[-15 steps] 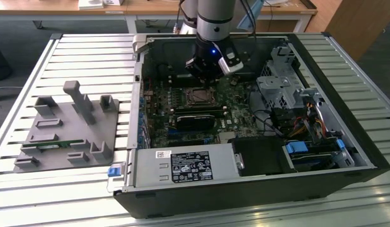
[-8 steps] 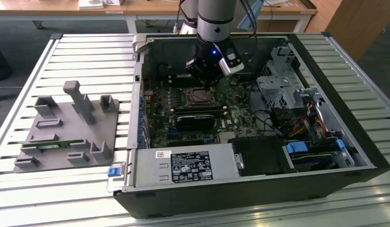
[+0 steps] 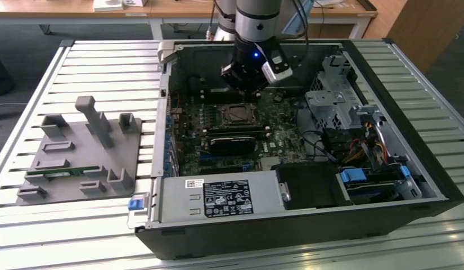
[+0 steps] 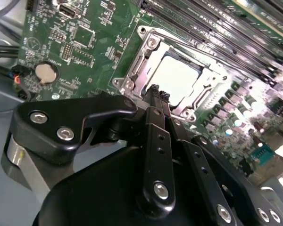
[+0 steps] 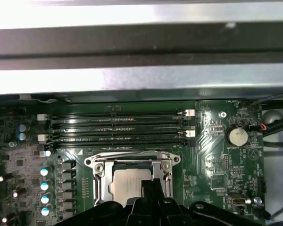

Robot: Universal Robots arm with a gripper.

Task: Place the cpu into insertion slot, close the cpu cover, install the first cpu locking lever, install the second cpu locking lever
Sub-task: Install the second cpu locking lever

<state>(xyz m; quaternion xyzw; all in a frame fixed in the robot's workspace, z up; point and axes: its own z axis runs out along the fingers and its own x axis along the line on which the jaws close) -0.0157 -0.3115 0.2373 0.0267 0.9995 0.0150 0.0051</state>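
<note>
In the exterior view the gripper [image 3: 247, 84] hangs inside the open pc case [image 3: 411, 185], just above the motherboard [image 3: 280, 143], and the insertion slot [image 3: 238, 115] lies directly below and a little toward the camera from it; a grey fixture [image 3: 81, 152] stands outside the case on the exterior view's left, well apart. In the second wrist view the fingers [image 4: 155, 94] look pressed together w/ nothing between them, and their tip is right at the edge of the socket frame. The cpu [image 4: 175, 77] sits flat in the slot, its silver face is visible through the cut-out of the cpu cover [image 4: 141, 63], which seems to lie down over it already. So I judge the step in hand is about the locking levers, though I cannot tell if any lever is latched. To do it well, the tip should stay on the lever wire only, approx. along the frame side, and push slow, w/o touching the chip face or the memory slots [image 4: 203, 23] nearby. In the first wrist view the cpu [image 5: 129, 183] is just ahead of the fingertips [image 5: 151, 188], nearly touching, w/ the cover frame [image 5: 100, 176] around it and the long memory slots [image 5: 118, 127] beyond.
</note>
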